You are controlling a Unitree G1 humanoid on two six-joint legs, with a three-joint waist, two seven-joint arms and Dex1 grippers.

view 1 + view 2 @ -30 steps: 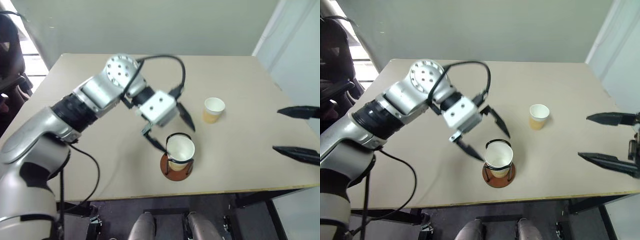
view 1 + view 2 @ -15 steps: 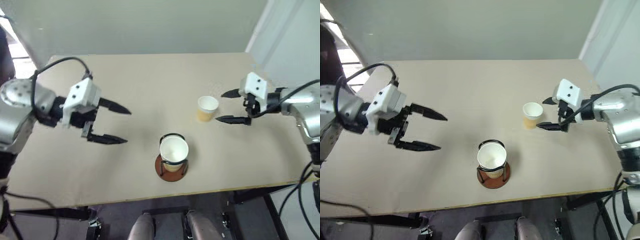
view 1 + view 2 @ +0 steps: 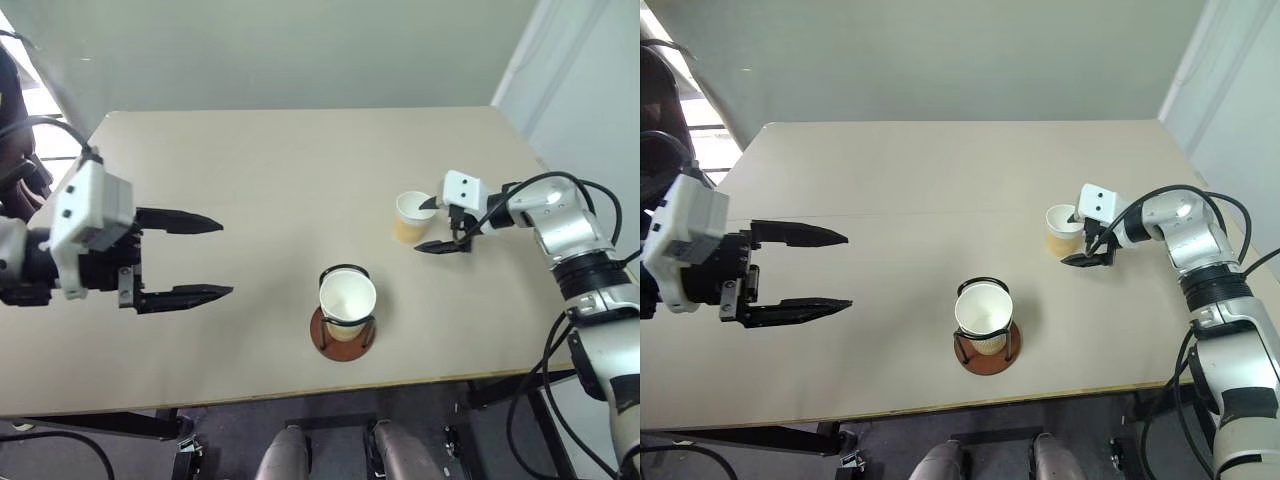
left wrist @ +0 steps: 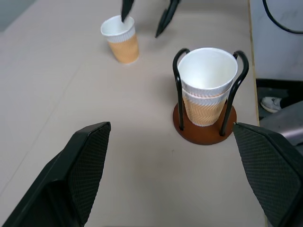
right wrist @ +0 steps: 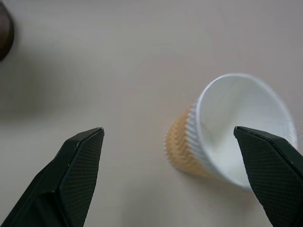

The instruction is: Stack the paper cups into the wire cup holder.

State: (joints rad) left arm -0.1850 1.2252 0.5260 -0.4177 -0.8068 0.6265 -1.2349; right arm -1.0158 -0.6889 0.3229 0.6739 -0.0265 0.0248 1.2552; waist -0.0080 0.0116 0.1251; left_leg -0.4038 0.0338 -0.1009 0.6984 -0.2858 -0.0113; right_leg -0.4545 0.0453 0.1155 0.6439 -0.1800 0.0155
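Two paper cups (image 3: 346, 300) sit nested upright in the wire cup holder (image 3: 342, 336), low and centre in the left eye view, near the front edge of the table (image 3: 280, 160). A third cup (image 3: 410, 217) stands alone up and to the right of it. The right gripper (image 3: 428, 224) hangs beside that cup, one finger over the rim, one beside the wall, spread wide and clasping nothing. At the left edge, the left gripper (image 3: 195, 257) gapes wide and empty.
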